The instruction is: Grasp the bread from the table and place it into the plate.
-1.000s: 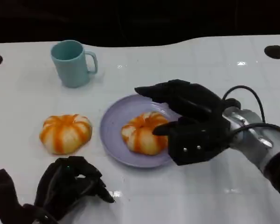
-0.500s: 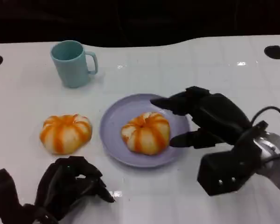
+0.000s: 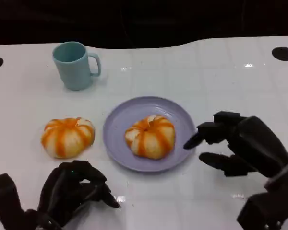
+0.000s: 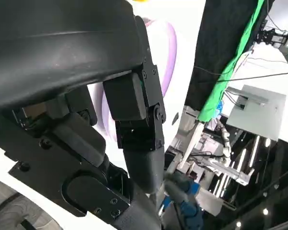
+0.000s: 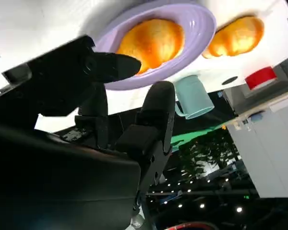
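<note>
Nearest to the robot, its left hand (image 3: pixel 72 191) hovers above the white surface (image 3: pixel 221 86), fingers curled in on themselves with nothing between them. Across at the other near corner, the right hand (image 3: pixel 240 146) hovers just beside the plate's right edge, fingers spread apart and holding nothing, one fingertip reaching toward the rim without touching it as far as I can tell.

A little farther out, a bread (image 3: pixel 150 136) sits inside the lavender plate (image 3: pixel 129 112), roughly at its middle. It is a round, domed bun with orange stripes running from its crown down the sides, crown facing up; it is so nearly round that no long axis stands out, though it looks slightly wider from side to side. The right wrist view shows the same bun (image 5: pixel 151 42) lying in the plate (image 5: pixel 199 28), with the hand's black fingers (image 5: pixel 110 66) apart from it.

To the left of the plate, well clear of its rim, a second striped bun (image 3: pixel 67 136) lies on the bare surface, also crown up, just beyond the left hand.

Farthest back, a pale teal mug (image 3: pixel 74 64) stands upright, its handle turned to the right.
</note>
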Controlling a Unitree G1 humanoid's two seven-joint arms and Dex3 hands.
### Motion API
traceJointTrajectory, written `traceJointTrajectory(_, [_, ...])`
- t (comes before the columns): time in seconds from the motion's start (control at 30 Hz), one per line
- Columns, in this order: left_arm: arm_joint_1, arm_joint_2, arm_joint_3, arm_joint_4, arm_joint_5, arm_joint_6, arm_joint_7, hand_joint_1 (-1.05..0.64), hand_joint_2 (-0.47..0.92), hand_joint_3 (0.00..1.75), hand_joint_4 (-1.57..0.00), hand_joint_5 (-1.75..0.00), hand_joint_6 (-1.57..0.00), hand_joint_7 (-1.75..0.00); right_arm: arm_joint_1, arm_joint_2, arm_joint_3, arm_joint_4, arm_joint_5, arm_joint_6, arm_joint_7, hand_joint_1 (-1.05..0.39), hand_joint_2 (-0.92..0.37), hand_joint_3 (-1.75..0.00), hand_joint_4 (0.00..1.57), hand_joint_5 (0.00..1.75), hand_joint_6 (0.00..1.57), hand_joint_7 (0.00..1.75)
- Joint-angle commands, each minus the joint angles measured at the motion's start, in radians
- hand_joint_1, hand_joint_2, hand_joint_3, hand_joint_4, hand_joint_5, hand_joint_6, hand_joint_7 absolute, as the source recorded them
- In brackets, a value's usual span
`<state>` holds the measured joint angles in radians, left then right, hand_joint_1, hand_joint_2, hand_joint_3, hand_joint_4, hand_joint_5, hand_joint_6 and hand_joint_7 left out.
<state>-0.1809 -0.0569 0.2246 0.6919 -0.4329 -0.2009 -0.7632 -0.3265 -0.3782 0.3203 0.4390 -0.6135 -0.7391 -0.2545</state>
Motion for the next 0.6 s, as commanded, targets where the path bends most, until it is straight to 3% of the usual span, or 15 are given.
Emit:
traceJointTrajectory(0.03, [0.000, 0.011, 0.002, 0.004, -0.003, 0.001, -0.002, -1.05, 0.60, 0.00, -1.57, -0.59, -1.57, -0.35, 0.075, -0.047, -0.037, -0.067, -0.001, -0.016, -0.005, -0.07, -0.51, -0.88, 0.73, 1.53, 0.80, 0.95])
traceJointTrajectory(0.13, [-0.001, 0.008, 0.002, 0.002, -0.004, 0.007, 0.004, -1.05, 0.60, 0.00, -1.57, -0.59, -1.57, -0.36, 0.127, -0.060, -0.058, -0.102, 0.005, -0.032, -0.008, -0.06, -0.54, -0.90, 0.77, 1.56, 0.83, 1.02])
traceJointTrajectory(0.2, [-0.001, 0.007, 0.001, 0.000, -0.003, 0.010, 0.008, -1.05, 0.59, 0.00, -1.57, -0.59, -1.57, -0.36, 0.169, -0.073, -0.072, -0.137, 0.018, -0.036, 0.008, -0.06, -0.47, -1.10, 0.78, 1.60, 0.81, 1.15])
traceJointTrajectory(0.3, [0.001, 0.005, -0.002, -0.005, 0.004, 0.004, 0.013, -1.05, 0.60, 0.00, -1.57, -0.60, -1.57, -0.36, 0.217, -0.083, -0.091, -0.180, 0.039, -0.039, 0.029, -0.07, -0.43, -1.26, 0.82, 1.61, 0.81, 1.23])
traceJointTrajectory(0.47, [0.002, 0.005, -0.004, -0.010, 0.003, 0.002, 0.015, -1.05, 0.60, 0.00, -1.57, -0.60, -1.57, -0.36, 0.300, -0.070, -0.124, -0.232, 0.052, -0.025, 0.028, -0.08, -0.40, -1.33, 0.90, 1.66, 0.85, 1.31])
traceJointTrajectory(0.6, [0.004, 0.009, -0.005, -0.011, 0.006, -0.003, 0.015, -1.05, 0.60, 0.00, -1.57, -0.59, -1.57, -0.36, 0.359, -0.047, -0.139, -0.268, 0.057, 0.026, 0.040, -0.09, -0.38, -1.35, 0.87, 1.74, 0.81, 1.41])
